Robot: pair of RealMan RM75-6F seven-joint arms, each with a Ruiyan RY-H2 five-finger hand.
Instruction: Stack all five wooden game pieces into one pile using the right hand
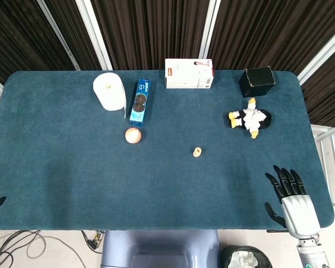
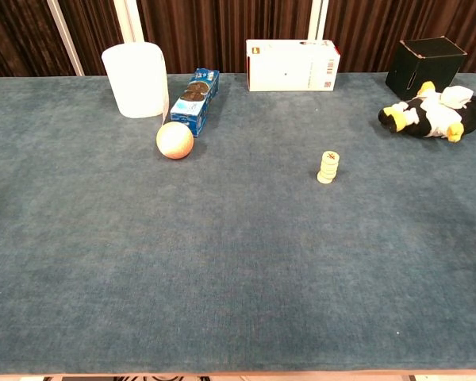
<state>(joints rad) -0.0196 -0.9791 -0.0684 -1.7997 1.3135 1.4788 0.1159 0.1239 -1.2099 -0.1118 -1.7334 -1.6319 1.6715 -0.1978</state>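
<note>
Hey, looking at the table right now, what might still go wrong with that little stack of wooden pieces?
1. The pile of wooden pieces looks a little uneven in the chest view, its bottom piece offset; a jolt to the table might topple it.
2. The right hand hovers open above the table's near right edge; if it sweeps back across, its spread fingers might clip the pile.
3. The ball lies loose; if nudged, it might roll toward the pile.

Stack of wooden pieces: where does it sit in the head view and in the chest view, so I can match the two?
Head view: stack of wooden pieces is right of centre, mid-table.
Chest view: the stack stands right of centre, upright.
Shared landmark: the white box at the far edge, behind the stack in both.
</note>
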